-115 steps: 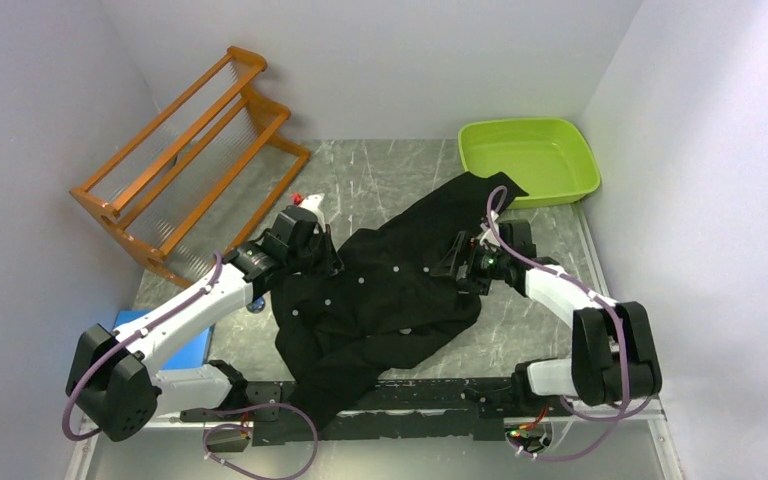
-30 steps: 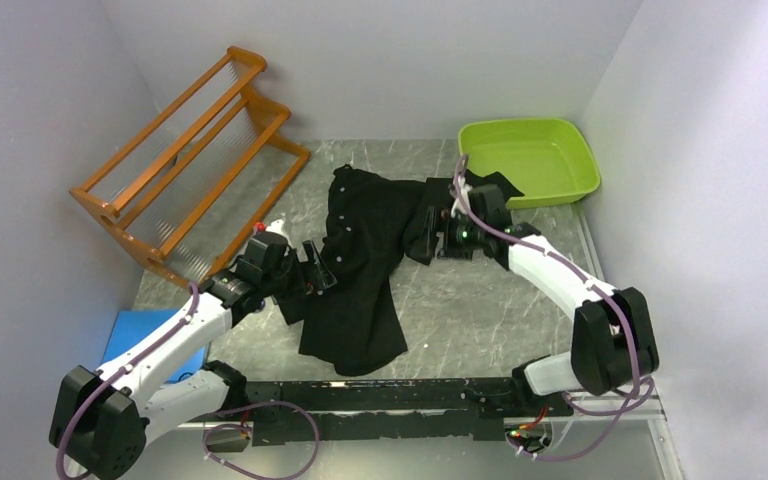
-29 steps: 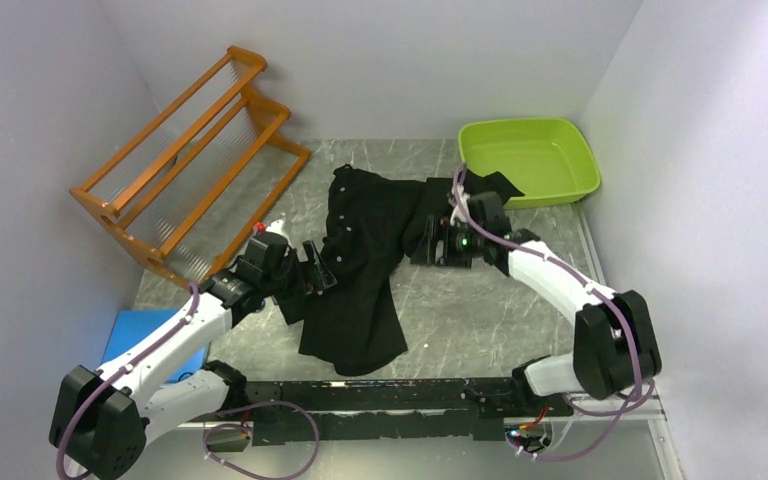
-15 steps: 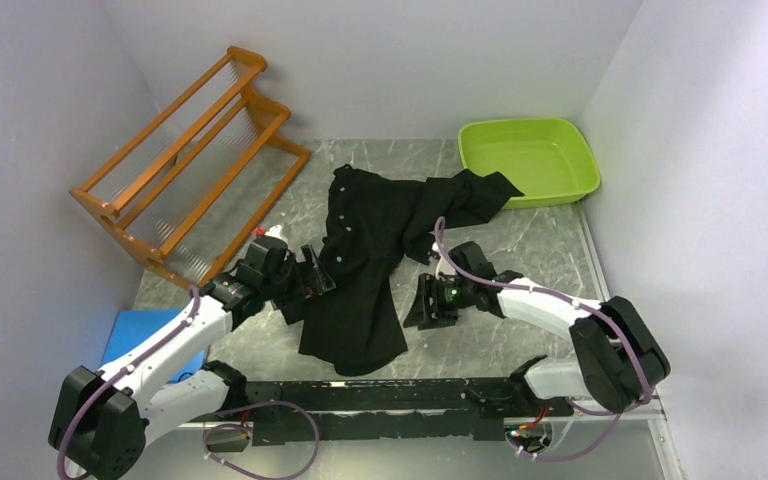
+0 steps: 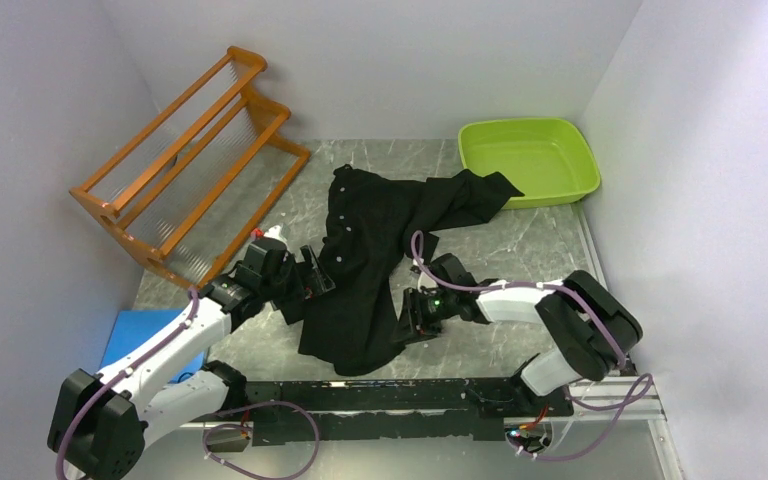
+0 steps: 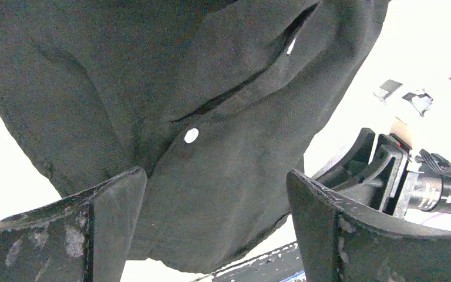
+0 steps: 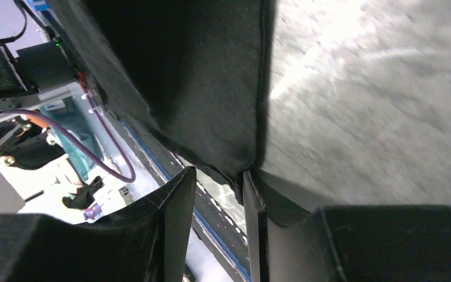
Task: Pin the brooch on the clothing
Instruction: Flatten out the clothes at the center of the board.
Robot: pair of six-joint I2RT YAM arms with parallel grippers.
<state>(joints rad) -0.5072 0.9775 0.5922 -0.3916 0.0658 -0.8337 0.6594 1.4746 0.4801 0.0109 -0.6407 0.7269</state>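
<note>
While you check the top view, note the black shirt (image 5: pixel 360 240) lying crumpled mid-table (image 5: pixel 520 250). One sleeve tip rests over the near-left corner of the green tub (image 5: pixel 550 165); the rest of the shirt is outside it. Left gripper (image 6: pixel 214 175): fingers spread wide over the shirt front, a pale button (image 6: pixel 191 135) just ahead, nothing between them. Right gripper (image 7: pixel 218 175): fingers stand close together with the shirt's hem corner in the gap. You cannot tell whether they pinch it.
</note>
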